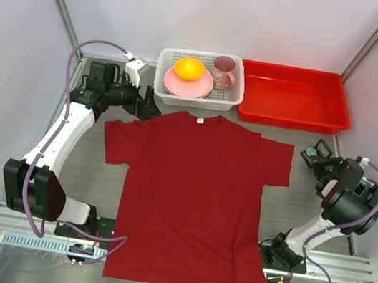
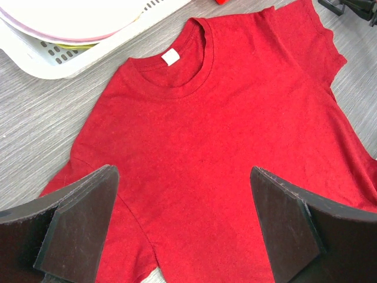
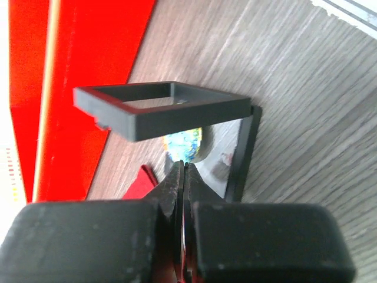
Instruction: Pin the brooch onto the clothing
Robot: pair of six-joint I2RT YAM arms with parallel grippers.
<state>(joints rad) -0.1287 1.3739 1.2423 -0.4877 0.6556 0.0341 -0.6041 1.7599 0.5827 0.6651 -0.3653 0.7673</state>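
**Shut claw at the brooch's case**

Black fingers [image 3: 271, 242] of the right claw [image 3: 184, 171] fill the bottom of its wrist view, pressed together with no gap. Just past their tips sits the brooch [image 3: 184, 144], a small pale disc with a speckled sheen. It lies inside a little dark case [image 3: 159, 109] whose frame lid stands propped open above it. The tips meet right at the disc's near edge. I cannot tell whether they have nipped that edge or closed just short of it, because the fingers hide the contact. With the lid up, the claw can come in low and flat along the table [image 3: 306, 88]. The red tray [image 3: 76, 88] runs to the left of the claw.

The left claw [image 2: 185, 221] hangs wide apart and holds nothing, over the shirt [image 2: 224, 147]. The shirt lies flat and face up, its collar beyond the claw toward the white basket [image 2: 59, 59]. It is probably spread smooth so a pin can go in cleanly, and the open claw is likely placed there to steady the cloth when the brooch comes over.

By my reading the task is at the pick-up. The brooch is not yet out of its case, well apart from the shirt's chest.
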